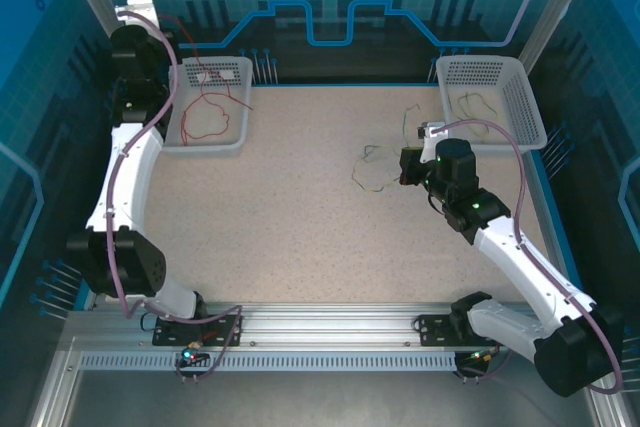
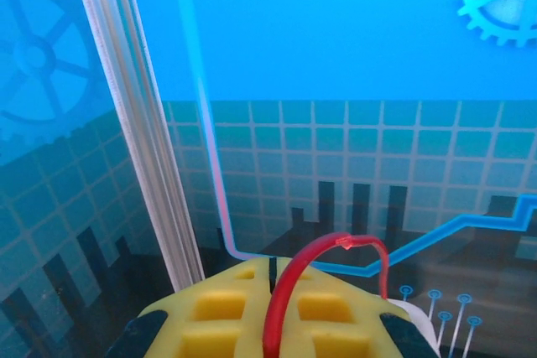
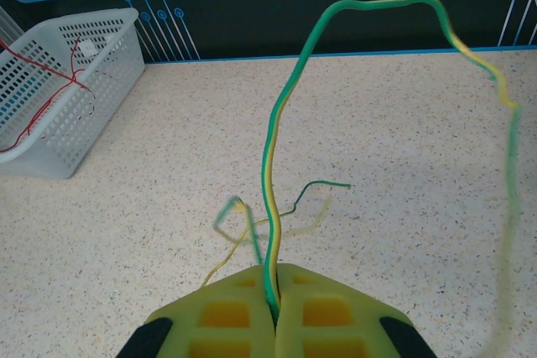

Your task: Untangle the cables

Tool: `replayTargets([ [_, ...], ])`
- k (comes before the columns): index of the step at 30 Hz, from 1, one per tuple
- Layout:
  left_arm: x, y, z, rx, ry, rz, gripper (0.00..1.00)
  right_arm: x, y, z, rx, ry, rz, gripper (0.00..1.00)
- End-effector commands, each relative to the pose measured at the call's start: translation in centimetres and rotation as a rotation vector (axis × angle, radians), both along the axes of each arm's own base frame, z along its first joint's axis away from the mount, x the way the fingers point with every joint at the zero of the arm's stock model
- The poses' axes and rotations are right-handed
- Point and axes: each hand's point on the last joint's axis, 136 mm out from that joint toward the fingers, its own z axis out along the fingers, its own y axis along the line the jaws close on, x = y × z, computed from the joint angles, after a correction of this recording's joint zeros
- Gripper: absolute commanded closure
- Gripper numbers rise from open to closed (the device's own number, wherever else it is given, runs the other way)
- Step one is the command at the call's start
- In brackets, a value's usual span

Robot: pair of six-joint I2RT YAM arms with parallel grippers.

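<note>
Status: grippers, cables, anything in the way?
Left gripper shut on red cable, trailing into basket. Right gripper shut on green-yellow cable, raised over table. Loose green cable beneath, maybe tangled.

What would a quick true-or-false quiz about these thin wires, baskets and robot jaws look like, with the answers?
1. The right arm's jaws pinch a thin yellow-green wire. True.
2. The left arm's jaws hold a blue cord. False: they pinch a thin red wire.
3. The white plastic basket on the left holds red wires. True.
4. The right-hand basket sits empty. False: the white perforated basket on the right holds yellow-green wires.
</note>
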Motion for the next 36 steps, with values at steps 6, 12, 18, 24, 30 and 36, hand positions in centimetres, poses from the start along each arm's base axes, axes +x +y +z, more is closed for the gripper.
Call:
replayTargets([
  [6,3.7,1.4,-9.2,0.022,0.199,0.024,1.0,-0.2,0.2,1.6,-0.006,-0.047,0.01,1.0],
  [12,5.6,1.8,-17.2,0.077,0.441,0.061,1.0,-0.5,-0.1,1.8,-0.024,-0.053,0.007,1.0],
  [18,6.1,1.9,-21.5,0.042,0.568,0.114,1.0,-0.6,-0.1,1.9,-0.03,-0.048,0.007,1.0],
  [24,4.4,-2.9,-13.8,0.021,0.387,-0.012,1.0,-0.4,-0.3,1.8,-0.038,-0.041,-0.002,1.0],
  [30,0.8,-5.2,-3.0,-0.083,0.134,-0.111,1.0,-0.2,0.4,1.7,-0.011,-0.036,0.014,1.0],
  [36,-3.9,-5.5,6.8,-0.117,-0.094,-0.142,1.0,-0.2,0.2,1.7,-0.022,-0.036,0.001,1.0],
])
